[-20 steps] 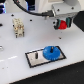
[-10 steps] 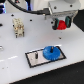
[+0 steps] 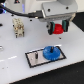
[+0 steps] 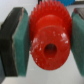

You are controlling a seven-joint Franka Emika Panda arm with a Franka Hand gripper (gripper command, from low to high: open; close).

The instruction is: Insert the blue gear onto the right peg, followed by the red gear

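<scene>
High above the plate (image 3: 31, 59), the red gear (image 3: 59, 28) is clamped between the jaws of the gripper (image 3: 59, 28). It has been lifted and carried closer. The blue gear (image 3: 51, 52), at about six o'clock from it, probably sits on the right peg already.

Red gear (image 4: 47, 42) filling wrist view, toothed rim and central hub hole showing, gripper (image 4: 46, 40) pads (image 4: 21, 42) pressing against both sides.
</scene>
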